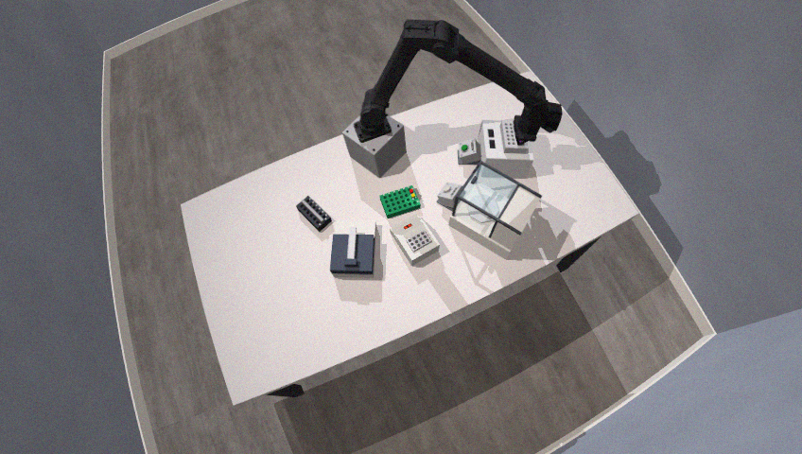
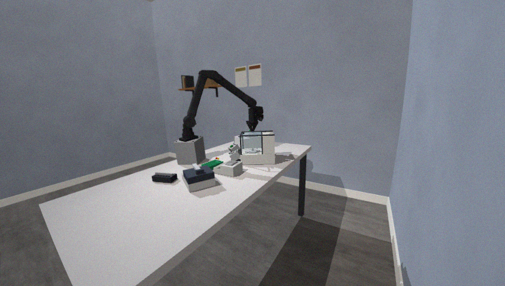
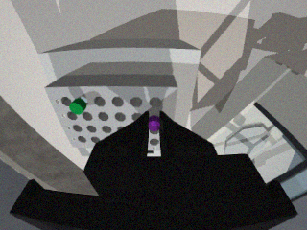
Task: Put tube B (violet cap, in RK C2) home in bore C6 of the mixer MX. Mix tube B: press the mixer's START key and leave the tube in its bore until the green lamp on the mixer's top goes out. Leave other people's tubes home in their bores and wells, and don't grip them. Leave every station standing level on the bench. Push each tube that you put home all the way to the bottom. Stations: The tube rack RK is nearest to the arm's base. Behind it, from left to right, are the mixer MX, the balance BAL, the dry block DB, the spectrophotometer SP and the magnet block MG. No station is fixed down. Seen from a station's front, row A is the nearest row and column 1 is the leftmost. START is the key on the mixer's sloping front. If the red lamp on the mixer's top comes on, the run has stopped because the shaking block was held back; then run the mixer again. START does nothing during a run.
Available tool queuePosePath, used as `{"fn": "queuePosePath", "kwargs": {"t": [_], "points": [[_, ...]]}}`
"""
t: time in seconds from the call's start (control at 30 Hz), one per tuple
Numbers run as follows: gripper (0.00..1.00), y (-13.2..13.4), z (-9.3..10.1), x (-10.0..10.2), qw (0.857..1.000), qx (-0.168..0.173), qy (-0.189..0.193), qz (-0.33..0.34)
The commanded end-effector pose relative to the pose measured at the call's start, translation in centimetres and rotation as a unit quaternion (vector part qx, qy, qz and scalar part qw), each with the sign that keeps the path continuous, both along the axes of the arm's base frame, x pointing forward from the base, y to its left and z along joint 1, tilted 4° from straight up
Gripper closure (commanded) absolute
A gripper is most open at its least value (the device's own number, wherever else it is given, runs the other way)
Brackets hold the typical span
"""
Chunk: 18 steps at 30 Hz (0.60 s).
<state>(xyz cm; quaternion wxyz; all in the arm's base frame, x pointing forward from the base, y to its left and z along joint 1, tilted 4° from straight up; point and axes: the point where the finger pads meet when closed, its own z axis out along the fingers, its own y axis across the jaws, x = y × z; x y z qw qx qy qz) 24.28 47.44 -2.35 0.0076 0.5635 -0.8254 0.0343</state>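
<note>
My gripper [image 2: 252,130] [image 3: 153,116] is shut on tube B by its violet cap [image 3: 153,124], over the right-hand column of the shaking block [image 3: 108,109] of the mixer [image 1: 488,153]. One bore shows beyond the cap and one on its near side in that column. The cap hides the bore under it, and I cannot tell how deep the tube sits. A green-capped tube [image 3: 78,106] stands in the far row, near the left end. The green key [image 1: 464,148] is on the small sloping box at the mixer's front. No lit lamp is visible. The green rack [image 1: 388,214] [image 2: 212,163] holds red and yellow caps.
The balance [image 1: 478,233] [image 2: 258,159] with its glass shield stands close beside the mixer. The dry block [image 1: 416,260], the dark blue spectrophotometer [image 1: 362,255] [image 2: 189,174] and the black magnet block [image 1: 314,214] [image 2: 164,177] stand farther along the bench.
</note>
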Motion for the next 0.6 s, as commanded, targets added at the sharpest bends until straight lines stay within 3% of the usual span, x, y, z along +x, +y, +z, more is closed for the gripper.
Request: {"fn": "queuePosePath", "kwargs": {"t": [0.0, 0.33, 0.37, 0.57], "points": [[0.91, -0.1, -0.2, 2.1, 1.000, 0.006, -0.009, -0.008], [0.91, -0.1, -0.1, 2.2, 1.000, 0.007, -0.010, -0.008], [0.64, 0.3, 0.9, 2.4, 1.000, 0.013, -0.013, -0.008], [0.64, 1.1, 3.2, 2.7, 0.999, 0.027, -0.019, -0.008]]}}
